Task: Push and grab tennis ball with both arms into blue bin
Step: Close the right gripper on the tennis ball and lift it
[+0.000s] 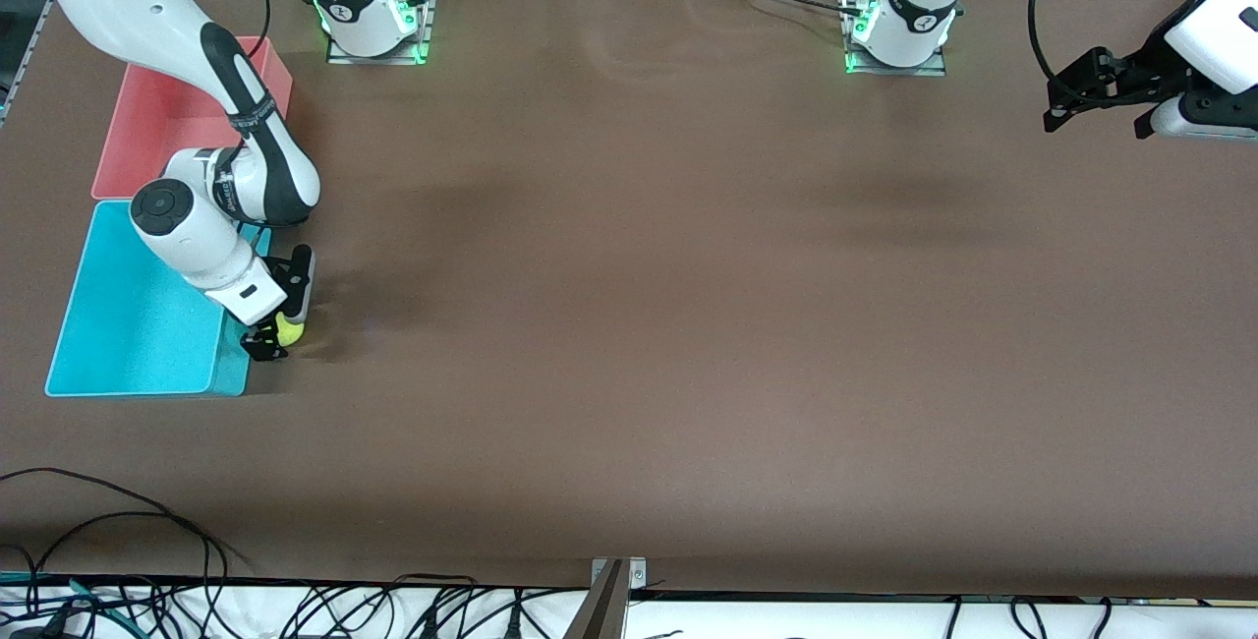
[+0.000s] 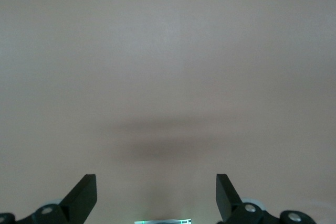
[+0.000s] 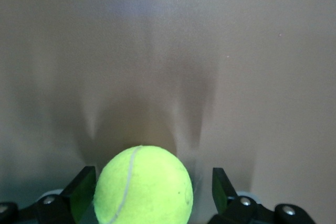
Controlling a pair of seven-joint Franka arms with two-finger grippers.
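Front view first: the right gripper (image 1: 276, 336) is down at the brown worktop (image 1: 688, 324), just beside the corner of the blue bin (image 1: 138, 324) that lies nearest the camera on its open-table side. The tennis ball (image 1: 290, 330) sits on the worktop between its fingers, outside the bin and close to its wall. A pink bin (image 1: 167, 118) lies farther from the camera than the blue one, both at the right arm's end of the worktop. The left gripper (image 1: 1096, 108) hangs in the air over the worktop's edge at the left arm's end, where that arm waits, holding nothing.

Left wrist view: the left gripper (image 2: 156, 195) shows its two black fingers spread wide, with only bare worktop (image 2: 168, 66) between them.

Right wrist view: the tennis ball (image 3: 143, 186) fills the gap of the right gripper (image 3: 149, 187). The fingers stand apart on either side of it, a sliver of space showing only at the right one, so the ball is bracketed but not squeezed. It rests on the worktop (image 3: 236, 51).
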